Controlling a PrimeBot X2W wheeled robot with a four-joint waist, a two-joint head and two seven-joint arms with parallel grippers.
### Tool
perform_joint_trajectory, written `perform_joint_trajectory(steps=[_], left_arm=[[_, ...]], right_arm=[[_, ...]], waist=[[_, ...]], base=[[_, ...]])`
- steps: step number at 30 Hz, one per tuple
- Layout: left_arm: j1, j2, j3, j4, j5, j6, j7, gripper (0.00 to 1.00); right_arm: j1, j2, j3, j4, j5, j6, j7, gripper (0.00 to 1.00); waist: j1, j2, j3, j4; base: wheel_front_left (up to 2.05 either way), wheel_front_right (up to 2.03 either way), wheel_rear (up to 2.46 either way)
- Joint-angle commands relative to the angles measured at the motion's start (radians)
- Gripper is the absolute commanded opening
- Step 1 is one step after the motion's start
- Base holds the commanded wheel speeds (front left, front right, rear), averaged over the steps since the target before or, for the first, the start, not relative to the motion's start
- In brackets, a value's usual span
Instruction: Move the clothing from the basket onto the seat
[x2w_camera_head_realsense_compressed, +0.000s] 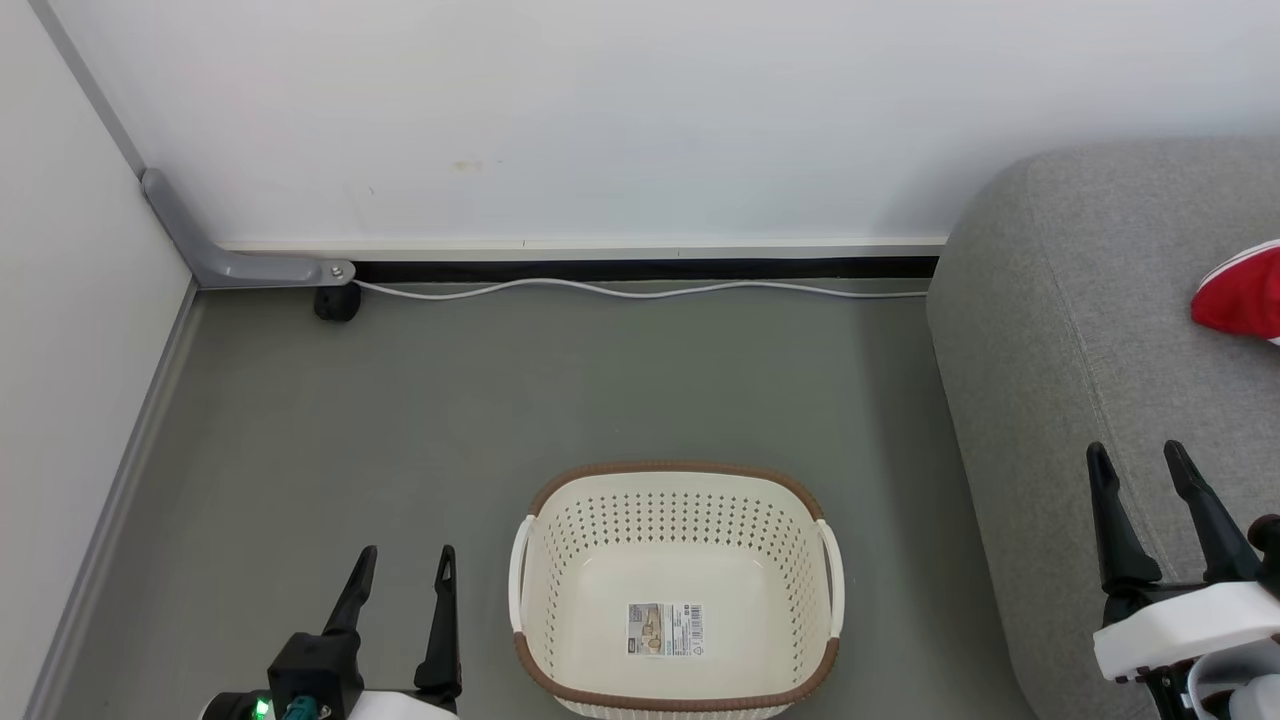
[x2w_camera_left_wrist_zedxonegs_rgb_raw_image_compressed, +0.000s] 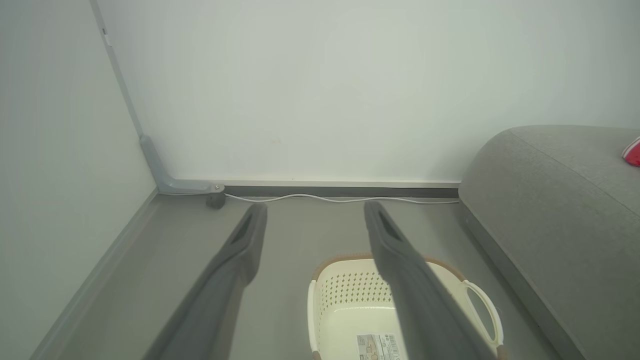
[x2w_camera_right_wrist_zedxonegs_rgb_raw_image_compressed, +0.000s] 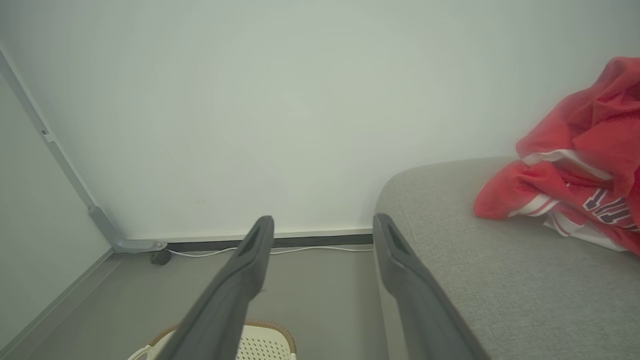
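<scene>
Left gripper (x2w_camera_head_realsense_compressed: 407, 552): low at the left, above the floor (x2w_camera_head_realsense_compressed: 400, 400), just beside the basket (x2w_camera_head_realsense_compressed: 675, 467). Its fingers stand spread apart with nothing between them.

Basket: upright on the floor, centre foreground. Its bottom is bare around a paper label (x2w_camera_head_realsense_compressed: 665, 629). A white cable (x2w_camera_head_realsense_compressed: 640, 290) runs along the foot of the wall behind it.

Seat (x2w_camera_head_realsense_compressed: 1060, 330): right of the basket, its rounded edge near the basket's right handle but apart from it.

Right gripper (x2w_camera_head_realsense_compressed: 1135, 450): above the near part of the seat, fingers parted, gripping nothing.

Clothing (x2w_camera_right_wrist_zedxonegs_rgb_raw_image_compressed: 575, 165): red with white stripes and lettering, crumpled in a heap on the seat top at far right. It is well apart from the basket and clear of the right gripper's fingers.
</scene>
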Motion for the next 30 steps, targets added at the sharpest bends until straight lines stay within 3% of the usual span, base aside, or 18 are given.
perform_joint_trajectory(steps=[1, 30], left_arm=[[-0.040, 0.003, 0.025, -0.028, -0.004, 0.009, -0.006, 1.00], [-0.052, 0.003, 0.009, -0.026, -0.012, 0.013, -0.006, 1.00]], right_arm=[[-0.021, -0.025, 0.020, -0.017, -0.009, 0.003, -0.006, 1.00], [-0.031, -0.021, 0.014, -0.019, -0.001, 0.003, -0.006, 1.00]], waist=[[0.0000, 0.0000, 0.003, -0.001], [0.0000, 0.0000, 0.011, -0.015]], base=[[0.00, 0.00, 0.00], [0.00, 0.00, 0.00]])
